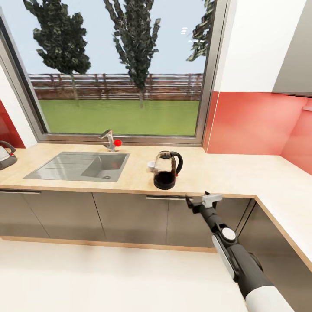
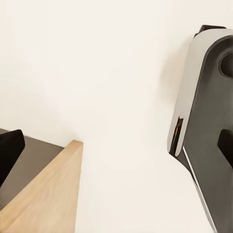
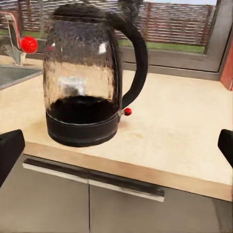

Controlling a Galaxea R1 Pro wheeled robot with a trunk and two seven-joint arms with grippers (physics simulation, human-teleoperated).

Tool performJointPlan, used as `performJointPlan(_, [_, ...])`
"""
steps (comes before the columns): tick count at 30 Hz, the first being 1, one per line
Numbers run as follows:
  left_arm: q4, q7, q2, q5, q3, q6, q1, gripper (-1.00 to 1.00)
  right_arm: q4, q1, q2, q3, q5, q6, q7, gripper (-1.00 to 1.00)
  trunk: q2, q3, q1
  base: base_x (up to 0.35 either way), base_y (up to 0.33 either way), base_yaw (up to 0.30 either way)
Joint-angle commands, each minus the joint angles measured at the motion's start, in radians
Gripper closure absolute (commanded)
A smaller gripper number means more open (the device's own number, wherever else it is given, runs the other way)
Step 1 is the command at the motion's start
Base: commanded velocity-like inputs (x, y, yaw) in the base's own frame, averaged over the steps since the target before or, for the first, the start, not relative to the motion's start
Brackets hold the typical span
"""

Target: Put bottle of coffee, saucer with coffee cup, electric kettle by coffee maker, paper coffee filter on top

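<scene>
A glass electric kettle [image 1: 165, 170] with a black base and handle stands on the beige countertop [image 1: 225, 171], just right of the sink. In the right wrist view the kettle [image 3: 87, 82] is straight ahead, its handle turned toward the window corner. My right gripper [image 1: 200, 200] hangs open in front of the counter edge, short of the kettle, and its dark fingertips [image 3: 9, 150] sit wide apart with nothing between them. A small white object [image 1: 151, 164] peeks out behind the kettle. My left gripper [image 2: 116, 150] points down at the floor, open and empty.
A steel sink [image 1: 80, 166] with a red-knobbed tap [image 1: 110, 141] lies under the big window. A grey appliance with a dark handle [image 1: 6, 154] sits at the counter's far left. The counter turns a corner at the right. Grey cabinet doors [image 1: 130, 216] run below.
</scene>
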Motion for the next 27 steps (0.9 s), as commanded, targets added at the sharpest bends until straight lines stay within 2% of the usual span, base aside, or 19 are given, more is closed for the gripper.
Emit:
performJointPlan(1, [0.003,0.005,0.001,-0.011,0.007,-0.005,-0.001,-1.00,0.001,-0.008,-0.004,-0.005,-0.005,0.004,0.015,-1.00,-0.002,-0.002,0.001,0.000,0.000,0.000])
performJointPlan(4, [0.003,0.007,0.000,-0.011,0.007,-0.001,-0.001,-1.00,0.001,-0.036,-0.016,-0.054,-0.005,0.048,0.107,-1.00,-0.002,-0.002,0.001,0.000,0.000,0.000])
performJointPlan(6, [0.004,0.008,0.000,-0.010,0.007,0.001,-0.001,-1.00,0.000,-0.052,-0.025,-0.102,-0.003,0.089,0.220,-1.00,-0.002,-0.002,0.001,0.000,0.000,0.000])
performJointPlan(7, [0.004,0.008,0.000,-0.010,0.007,0.001,-0.001,-1.00,0.000,-0.054,-0.028,-0.114,-0.003,0.097,0.251,-1.00,-0.002,-0.002,0.001,0.000,0.000,0.000])
performJointPlan(9, [0.005,0.009,0.000,-0.010,0.007,0.002,-0.001,-1.00,0.000,-0.059,-0.043,-0.154,-0.002,0.120,0.367,-1.00,-0.002,-0.002,0.001,0.000,0.000,0.000])
performJointPlan(12, [0.006,0.009,0.000,-0.010,0.007,0.002,-0.001,-1.00,0.000,-0.062,-0.062,-0.177,-0.001,0.130,0.461,-1.00,-0.002,-0.002,0.001,0.000,0.000,0.000])
performJointPlan(16, [0.006,0.010,-0.001,-0.010,0.007,0.004,-0.001,-1.00,0.001,-0.063,-0.081,-0.186,0.000,0.134,0.502,-1.00,-0.002,-0.002,0.001,0.022,0.000,0.000])
performJointPlan(20, [0.006,0.010,-0.001,-0.010,0.007,0.004,-0.001,-1.00,0.003,-0.063,-0.087,-0.185,0.002,0.135,0.510,-1.00,-0.002,-0.002,0.001,0.150,0.000,0.000])
performJointPlan(27, [0.005,0.012,0.000,-0.010,0.007,0.004,-0.001,-1.00,0.004,-0.063,-0.090,-0.184,0.003,0.135,0.511,-1.00,-0.002,-0.002,0.001,0.300,0.000,0.000])
